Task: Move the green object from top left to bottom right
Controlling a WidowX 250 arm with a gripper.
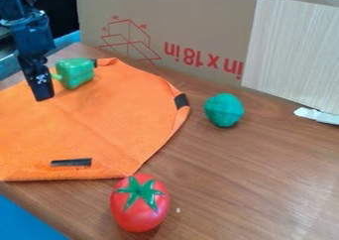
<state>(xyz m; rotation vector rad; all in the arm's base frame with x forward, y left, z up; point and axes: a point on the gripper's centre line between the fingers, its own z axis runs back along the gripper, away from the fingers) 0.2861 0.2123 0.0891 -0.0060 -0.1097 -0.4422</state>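
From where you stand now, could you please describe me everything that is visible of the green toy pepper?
The glossy green toy pepper, seemingly plastic, has a blocky, lobed body with pale highlights and a lighter green stem. It looks whole and lies on its side on the orange fabric cloth, near that cloth's far edge, the stem towards the view's left. The black end effector is right beside the stem end; whether they touch, I cannot tell.

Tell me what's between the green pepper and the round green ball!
Orange cloth with a black strip at its edge, then a bit of bare wooden table, in the camera view.
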